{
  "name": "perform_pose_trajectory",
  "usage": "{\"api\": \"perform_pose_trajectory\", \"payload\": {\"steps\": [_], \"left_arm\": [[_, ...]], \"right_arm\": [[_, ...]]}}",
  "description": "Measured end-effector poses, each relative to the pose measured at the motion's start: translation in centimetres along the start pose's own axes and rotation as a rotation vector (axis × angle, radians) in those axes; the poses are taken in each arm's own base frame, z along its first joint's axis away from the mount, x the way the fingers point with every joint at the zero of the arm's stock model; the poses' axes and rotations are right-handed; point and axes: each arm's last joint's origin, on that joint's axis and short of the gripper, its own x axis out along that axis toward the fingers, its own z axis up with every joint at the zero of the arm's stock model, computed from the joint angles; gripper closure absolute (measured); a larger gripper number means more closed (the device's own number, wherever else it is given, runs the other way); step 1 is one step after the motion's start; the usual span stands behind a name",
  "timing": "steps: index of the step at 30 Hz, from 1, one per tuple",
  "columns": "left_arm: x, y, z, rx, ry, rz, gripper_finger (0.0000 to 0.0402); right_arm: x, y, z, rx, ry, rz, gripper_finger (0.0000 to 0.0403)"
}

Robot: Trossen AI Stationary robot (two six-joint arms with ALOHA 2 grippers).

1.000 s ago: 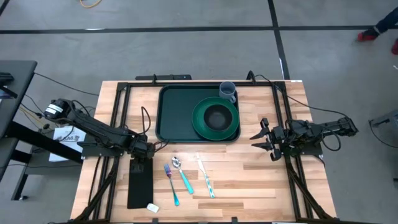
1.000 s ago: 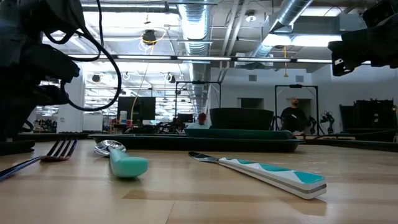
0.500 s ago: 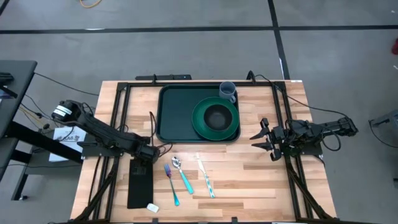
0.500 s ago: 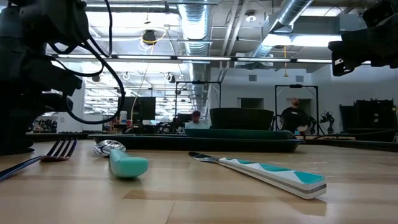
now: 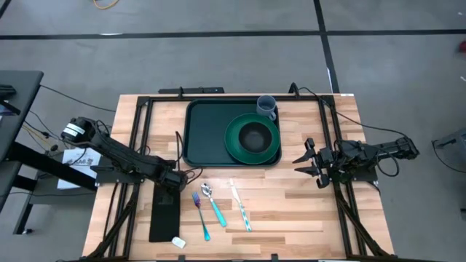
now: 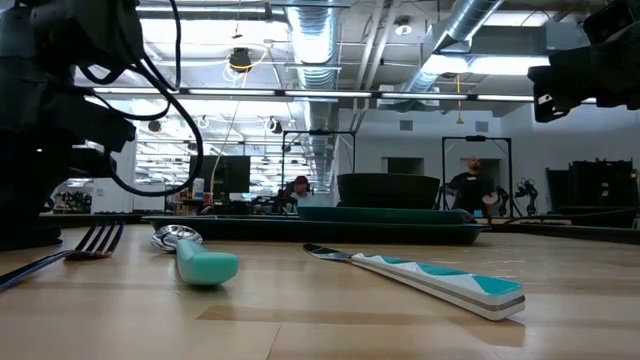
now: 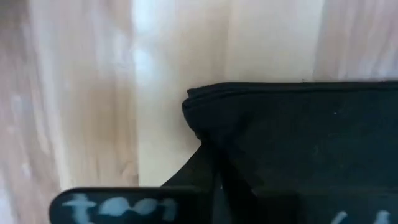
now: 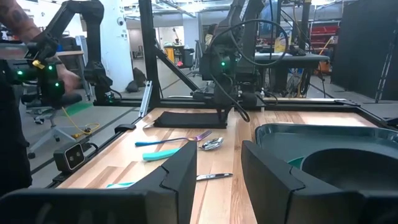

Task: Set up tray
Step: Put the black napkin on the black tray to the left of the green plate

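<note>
1. In the high view, the tray (image 5: 211, 131) lies at the far middle of the table (image 5: 291, 204). A green plate (image 5: 252, 138) with a dark bowl (image 5: 253, 135) covers its right half, and a grey mug (image 5: 267, 106) stands at the plate's 1 o'clock, in the tray's far right corner. At 6 o'clock from the tray lie a fork (image 5: 200, 212), a spoon (image 5: 213, 204) and a knife (image 5: 241, 206), side by side. A black napkin (image 5: 164, 215) lies at 9 o'clock from the fork. The left gripper (image 5: 172, 179) is over the far end of the napkin. The right gripper (image 5: 304, 161) waits at 3 o'clock from the tray, with its fingers released and spread.

2. In the low view, the spoon (image 6: 195, 260) and the knife (image 6: 420, 278) are in front, and the tray (image 6: 310, 229) is behind them with the bowl (image 6: 388, 190) on it. People show far in the room.

3. In the left wrist view, the napkin (image 7: 298, 143) is very close under the camera, on the wood. The view does not show how the left fingers stand, so I cannot tell.

4. In the right wrist view, the two fingers (image 8: 177, 171) stand apart and grasp nothing. The tray (image 8: 280, 134) is just ahead, and the left arm (image 8: 230, 74) stands at the napkin (image 8: 183, 119).
</note>
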Motion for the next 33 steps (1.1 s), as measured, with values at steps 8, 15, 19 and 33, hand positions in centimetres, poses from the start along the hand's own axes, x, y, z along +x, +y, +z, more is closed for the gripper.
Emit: {"api": "perform_pose_trajectory", "payload": {"steps": [8,15,19,33], "left_arm": [[-3.0,-0.1,1.6,0.016,-0.058,0.227,0.0401],[-6.1,0.4,3.3,0.064,-0.1,0.389,0.0401],[-7.3,1.5,4.3,0.097,-0.129,0.473,0.0401],[-8.6,8.4,7.1,0.145,-0.162,0.622,0.0401]], "right_arm": [[0.0,0.0,0.0,0.0,0.0,0.0,0.0285],[0.0,0.0,0.0,0.0,0.0,0.0,0.0285],[0.0,0.0,0.0,0.0,0.0,0.0,0.0285],[0.0,0.0,0.0,0.0,0.0,0.0,0.0285]]}}
